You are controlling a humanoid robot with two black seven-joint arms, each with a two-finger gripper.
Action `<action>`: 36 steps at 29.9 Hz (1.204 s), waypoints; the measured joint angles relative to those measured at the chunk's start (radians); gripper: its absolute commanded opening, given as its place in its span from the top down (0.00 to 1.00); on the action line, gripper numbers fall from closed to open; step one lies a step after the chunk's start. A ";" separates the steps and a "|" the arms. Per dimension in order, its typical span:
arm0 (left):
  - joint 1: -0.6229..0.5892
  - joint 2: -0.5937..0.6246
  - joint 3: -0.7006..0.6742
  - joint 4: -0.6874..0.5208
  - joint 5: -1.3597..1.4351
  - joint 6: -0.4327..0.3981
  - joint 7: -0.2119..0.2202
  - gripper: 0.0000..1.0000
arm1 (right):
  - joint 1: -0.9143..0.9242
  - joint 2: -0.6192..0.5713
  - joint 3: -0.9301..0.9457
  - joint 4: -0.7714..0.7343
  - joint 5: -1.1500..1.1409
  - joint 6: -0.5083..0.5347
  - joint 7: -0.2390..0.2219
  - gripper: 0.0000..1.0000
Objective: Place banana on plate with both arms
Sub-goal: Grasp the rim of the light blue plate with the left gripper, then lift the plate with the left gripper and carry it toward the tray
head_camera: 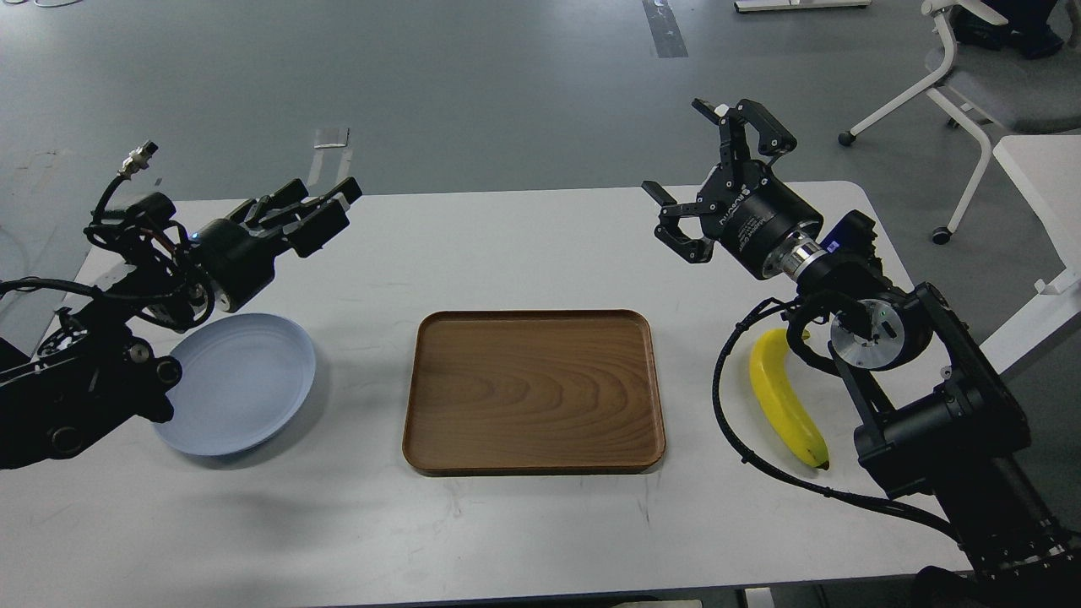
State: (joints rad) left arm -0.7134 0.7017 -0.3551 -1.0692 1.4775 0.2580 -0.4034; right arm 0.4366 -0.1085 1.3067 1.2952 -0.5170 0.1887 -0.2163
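Nothing grasped yet: right pincer point(694, 165) splayed above the banana point(787, 399); left pincer point(317, 211) wide open beyond the plate point(253, 371). Next, descend to the plate with the left pincer.

Brown wooden tray point(534, 390) centred on white table point(507, 245), office chair point(971, 76) behind

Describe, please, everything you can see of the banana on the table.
The banana is single, curved, bright yellow and unpeeled, with a dark tip at its near end. It lies flat on the white table, right of the wooden tray, partly hidden at its far end by the right arm's cables. No gripper touches it.
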 measured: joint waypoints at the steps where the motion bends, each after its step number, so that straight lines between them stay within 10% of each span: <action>1: 0.006 0.027 0.035 -0.001 0.019 0.022 -0.005 0.02 | -0.002 0.000 -0.001 0.000 0.000 0.000 0.000 0.00; 12: 0.138 0.177 0.261 0.136 -0.013 0.226 -0.012 0.02 | -0.006 -0.004 -0.008 -0.002 -0.001 0.002 -0.004 0.00; 29: 0.266 0.150 0.265 0.245 -0.217 0.102 -0.013 0.08 | -0.017 -0.003 -0.039 -0.006 -0.100 0.002 -0.012 0.00; 32: 0.266 0.140 0.265 0.274 -0.232 0.093 -0.013 0.22 | -0.018 -0.002 -0.041 -0.006 -0.101 0.002 -0.012 0.00; 36: 0.266 0.123 0.265 0.293 -0.236 0.090 -0.016 0.67 | -0.018 -0.002 -0.043 -0.006 -0.104 0.002 -0.012 0.00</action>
State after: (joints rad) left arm -0.4471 0.8242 -0.0902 -0.7766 1.2416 0.3484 -0.4198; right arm 0.4188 -0.1107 1.2641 1.2893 -0.6207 0.1907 -0.2285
